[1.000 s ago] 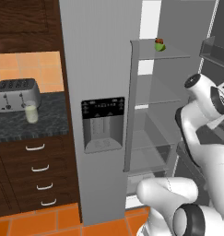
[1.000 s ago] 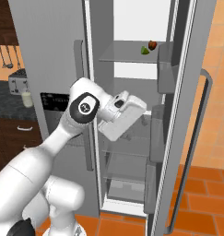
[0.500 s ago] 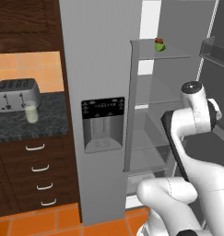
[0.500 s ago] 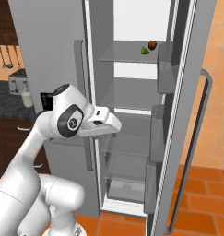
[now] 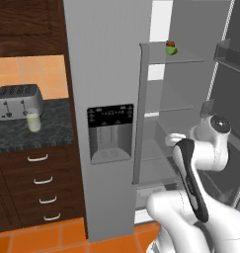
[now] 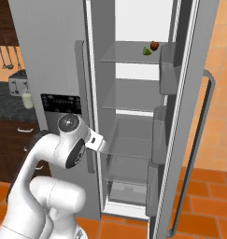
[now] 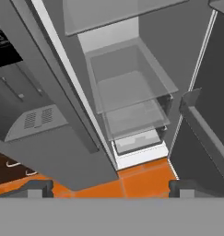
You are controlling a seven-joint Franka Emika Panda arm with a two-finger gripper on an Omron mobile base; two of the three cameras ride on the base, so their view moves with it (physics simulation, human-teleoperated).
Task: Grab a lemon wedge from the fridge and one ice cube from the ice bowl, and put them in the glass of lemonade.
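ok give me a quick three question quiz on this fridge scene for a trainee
1. True or false: the right door of the fridge stands open.
2. Where is the lemon wedge? A) top shelf B) bottom drawer C) counter
3. What stands just in front of the toaster on the counter?

Key:
1. True.
2. A, beside a small reddish item.
3. The glass of lemonade.

Fridge right door open. Lemon wedge on top shelf inside, round fruit just beside. Worktop left of fridge: toaster, glass in front.
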